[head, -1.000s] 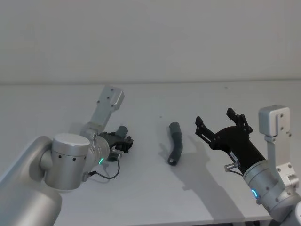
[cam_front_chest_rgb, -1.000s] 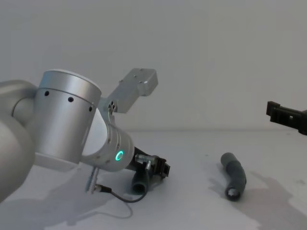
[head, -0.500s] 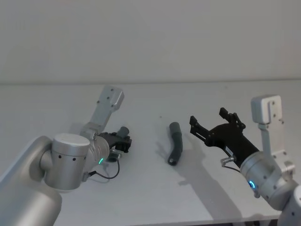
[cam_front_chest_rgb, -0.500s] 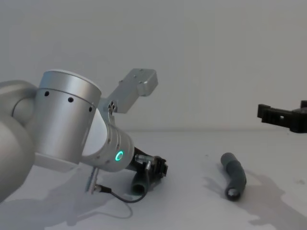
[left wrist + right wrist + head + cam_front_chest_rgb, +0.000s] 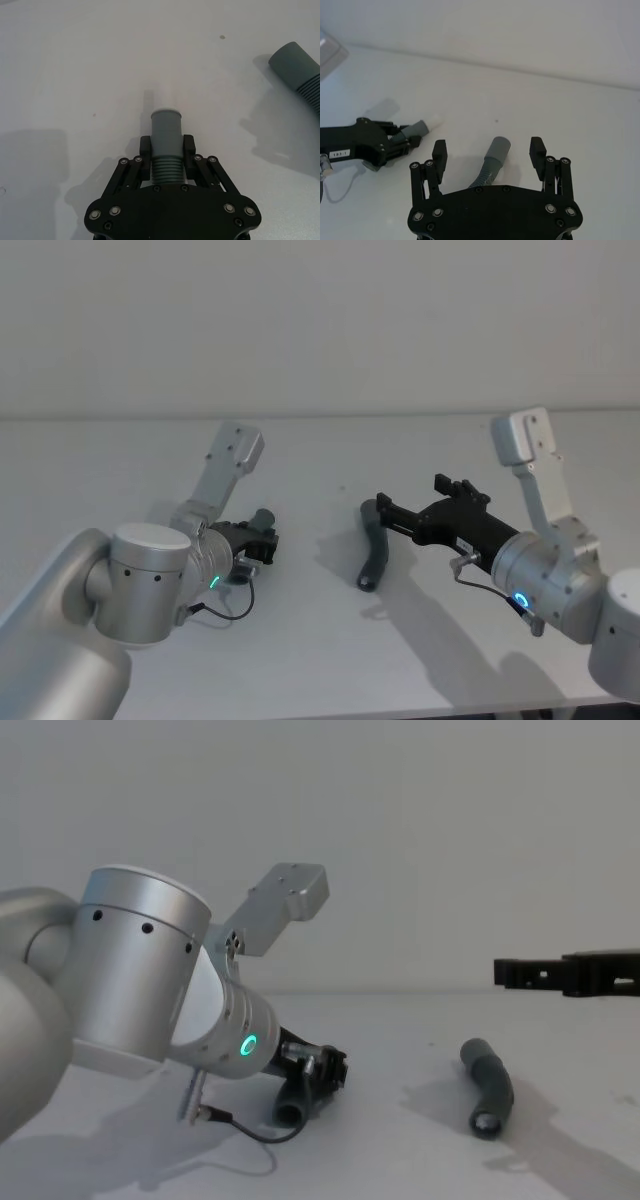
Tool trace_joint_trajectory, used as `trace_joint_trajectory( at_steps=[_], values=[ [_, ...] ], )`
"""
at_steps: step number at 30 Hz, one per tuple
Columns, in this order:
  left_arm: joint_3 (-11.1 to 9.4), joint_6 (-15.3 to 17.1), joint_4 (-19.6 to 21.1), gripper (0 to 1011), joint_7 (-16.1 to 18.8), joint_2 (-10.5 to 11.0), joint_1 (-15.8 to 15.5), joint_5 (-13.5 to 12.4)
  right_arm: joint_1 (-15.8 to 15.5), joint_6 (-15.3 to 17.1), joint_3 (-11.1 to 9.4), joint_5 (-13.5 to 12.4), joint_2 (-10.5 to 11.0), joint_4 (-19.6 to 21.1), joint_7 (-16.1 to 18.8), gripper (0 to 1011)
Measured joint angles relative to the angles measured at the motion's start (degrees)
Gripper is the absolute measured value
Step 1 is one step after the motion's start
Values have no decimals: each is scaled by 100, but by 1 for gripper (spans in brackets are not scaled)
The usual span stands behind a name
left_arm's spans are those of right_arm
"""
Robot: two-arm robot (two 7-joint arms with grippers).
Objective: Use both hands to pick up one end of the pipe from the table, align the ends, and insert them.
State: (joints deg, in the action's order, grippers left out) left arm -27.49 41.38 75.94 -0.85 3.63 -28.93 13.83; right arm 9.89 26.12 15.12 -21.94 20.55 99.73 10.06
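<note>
A plain white desk [image 5: 300, 660] lies in front of you, with a bare pale wall [image 5: 320, 320] behind it. A dark grey, bent hose piece [image 5: 374, 545] lies flat on the desk, all by itself. Use it as your marker.

Your right gripper [image 5: 488, 146] hangs in the air over the far end of that hose piece. Its two black fingers [image 5: 439, 150] are wide apart, one on each side of the smooth end, and they hold nothing. In the chest view you can see the right gripper is high above the hose piece and does not touch it.

Your left gripper [image 5: 166, 149] is well off to the left of the hose piece, low by the desk. Its fingers are squeezed onto a second hose piece [image 5: 166, 131]. They pinch the ribbed part, and the smooth end with a pale rim sticks out past them. This piece rests on the desk. The two pieces are well apart.

A green light [image 5: 247, 1044] glows on the left arm. A thin black cable [image 5: 235, 608] loops in the air beside that arm, far left of the hose piece.
</note>
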Motion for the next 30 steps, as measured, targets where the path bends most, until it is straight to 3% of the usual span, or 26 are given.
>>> trace_joint_trajectory(
  at_steps=[5, 11, 30],
  values=[
    [0, 0, 1, 336, 0, 0, 0, 0, 188, 357, 87, 10, -14, -85, -19, 1001],
    [0, 0, 1, 336, 0, 0, 0, 0, 342, 562, 181, 132, -83, -208, -173, 1001],
    [0, 0, 0, 336, 0, 0, 0, 0, 676, 740, 414, 613, -460, -785, -758, 1001]
  ],
)
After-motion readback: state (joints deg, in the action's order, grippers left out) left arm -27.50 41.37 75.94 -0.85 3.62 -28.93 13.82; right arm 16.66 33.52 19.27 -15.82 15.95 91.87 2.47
